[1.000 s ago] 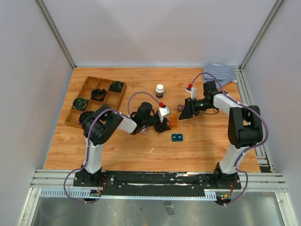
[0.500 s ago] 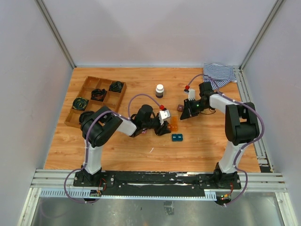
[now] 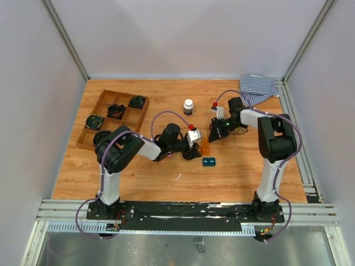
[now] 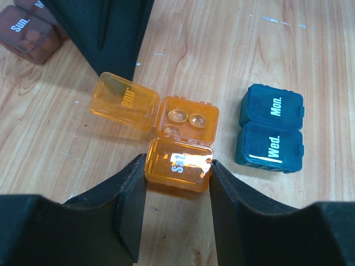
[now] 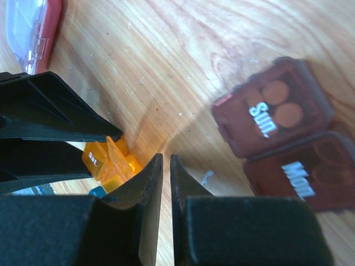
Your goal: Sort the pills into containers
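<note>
Left gripper [image 4: 177, 162] clamped on orange case [image 4: 178, 173]; right gripper [image 5: 166, 159] fingers nearly together.

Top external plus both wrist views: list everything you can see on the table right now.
orange pill case: one, orange, table centre, one lid open over clear pills
teal pill case: one, teal, beside the orange one, lids shut
brown pill case: one, brown, beyond the orange one
pink pill case: one, pink-red, corner of right wrist view
pill bottle: one, white cap, behind centre
wooden tray: one, brown, far left
black coils: four, black, in the tray
striped cloth: one, blue-white, far right corner
left gripper: black, shut on the orange pill case
right gripper: black, shut
</note>
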You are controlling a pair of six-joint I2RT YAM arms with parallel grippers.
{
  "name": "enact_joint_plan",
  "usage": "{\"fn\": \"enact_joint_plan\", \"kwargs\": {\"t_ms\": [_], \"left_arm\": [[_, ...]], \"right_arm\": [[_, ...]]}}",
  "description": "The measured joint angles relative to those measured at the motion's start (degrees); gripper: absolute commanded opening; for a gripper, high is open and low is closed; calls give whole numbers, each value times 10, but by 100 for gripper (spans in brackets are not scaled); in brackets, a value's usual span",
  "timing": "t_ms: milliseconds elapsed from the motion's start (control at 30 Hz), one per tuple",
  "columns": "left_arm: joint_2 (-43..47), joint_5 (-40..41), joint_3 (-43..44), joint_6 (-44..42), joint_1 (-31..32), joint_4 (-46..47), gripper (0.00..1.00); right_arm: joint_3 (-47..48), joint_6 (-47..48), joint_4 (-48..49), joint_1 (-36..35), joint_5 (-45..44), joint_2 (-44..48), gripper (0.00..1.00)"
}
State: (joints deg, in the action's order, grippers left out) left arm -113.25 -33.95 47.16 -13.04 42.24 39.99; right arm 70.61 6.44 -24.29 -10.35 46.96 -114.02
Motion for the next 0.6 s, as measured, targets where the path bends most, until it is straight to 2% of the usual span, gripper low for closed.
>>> {"fn": "enact_joint_plan", "kwargs": {"t_ms": [300, 600], "left_arm": [[0, 0, 0, 1, 0, 0, 24], [0, 3, 0, 11, 0, 0, 24]], "right_arm": [[2, 18, -13, -9, 78, -9, 12], [2, 77, -63, -9, 136, 43, 12]]}}
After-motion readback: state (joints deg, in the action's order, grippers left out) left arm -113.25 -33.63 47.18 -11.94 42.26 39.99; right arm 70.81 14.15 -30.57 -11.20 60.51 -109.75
